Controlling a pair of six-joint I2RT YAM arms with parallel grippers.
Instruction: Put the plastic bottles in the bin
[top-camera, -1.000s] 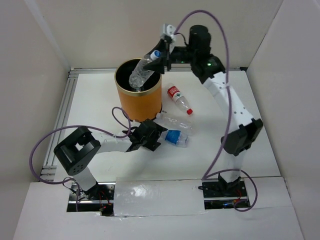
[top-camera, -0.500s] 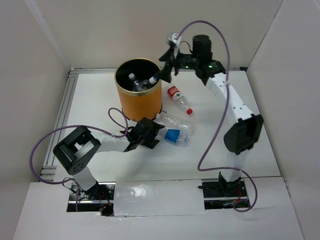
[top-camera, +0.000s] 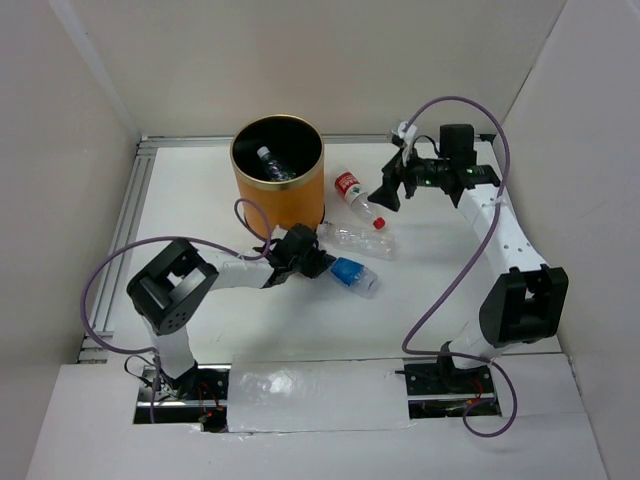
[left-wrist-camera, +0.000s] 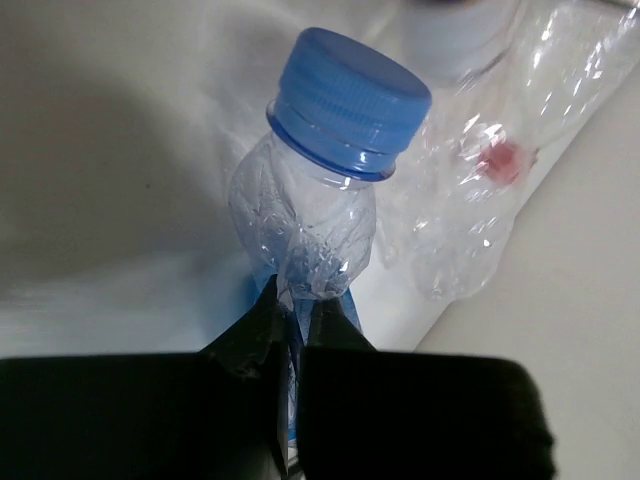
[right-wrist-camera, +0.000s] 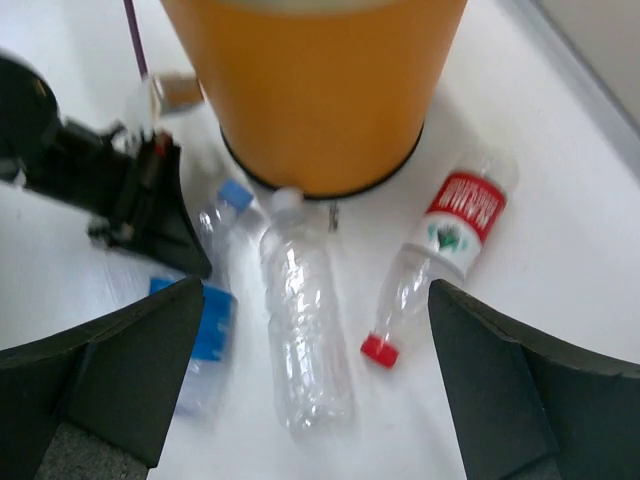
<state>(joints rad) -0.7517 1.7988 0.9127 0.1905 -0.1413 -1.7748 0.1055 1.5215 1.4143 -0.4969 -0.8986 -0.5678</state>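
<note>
The tall orange bin (top-camera: 285, 205) stands at the back, with one clear bottle (top-camera: 268, 163) lying inside it. Three bottles lie on the table just right of its foot. My left gripper (left-wrist-camera: 297, 300) is shut on the crumpled body of the blue-capped bottle (left-wrist-camera: 325, 190), just below its neck. This bottle (top-camera: 352, 275) carries a blue label. Next to it lie a clear bottle (right-wrist-camera: 305, 330) and a red-labelled, red-capped bottle (right-wrist-camera: 440, 245). My right gripper (right-wrist-camera: 315, 390) hangs open and holds nothing above those two, right of the bin (right-wrist-camera: 320, 90).
The workspace is white, with walls on three sides and a metal rail (top-camera: 125, 230) along the left edge. The left arm's purple cable (top-camera: 250, 215) loops close to the bin's foot.
The right gripper let go of its bottle, which now lies in the bin, and swung away to the right. The left gripper closed on the blue-capped bottle.
</note>
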